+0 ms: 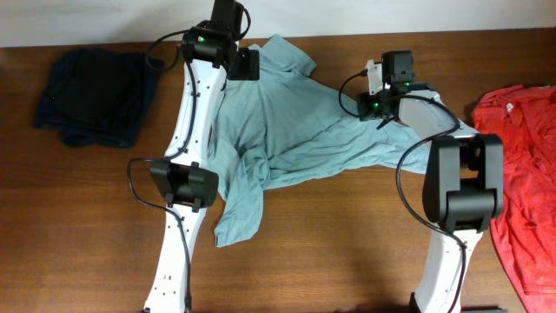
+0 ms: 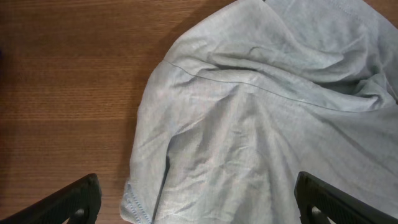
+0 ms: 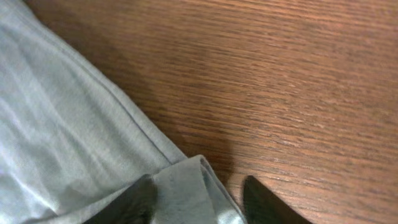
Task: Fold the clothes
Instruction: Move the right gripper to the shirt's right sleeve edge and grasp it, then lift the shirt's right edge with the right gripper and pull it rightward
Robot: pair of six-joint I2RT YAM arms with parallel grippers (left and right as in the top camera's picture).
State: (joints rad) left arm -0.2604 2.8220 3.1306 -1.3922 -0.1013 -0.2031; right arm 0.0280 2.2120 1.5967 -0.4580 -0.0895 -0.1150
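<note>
The pale grey-teal T-shirt [image 1: 287, 130] lies spread and wrinkled across the middle of the wooden table. My left gripper [image 1: 246, 63] hovers over its far sleeve, wide open, with cloth [image 2: 261, 124] under and between the fingers [image 2: 68, 202] and nothing gripped. My right gripper [image 1: 369, 104] is at the shirt's far edge. In the right wrist view its fingers [image 3: 134, 202] straddle a raised fold of the shirt's hem [image 3: 193, 186]. The left finger touches the fold, while a strip of bare wood shows between the fold and the right finger.
A dark navy garment [image 1: 95, 94] lies bunched at the far left of the table [image 1: 347, 252]. A red shirt [image 1: 521, 174] lies along the right edge, close behind the right arm's base. The right arm's cable loops above the T-shirt.
</note>
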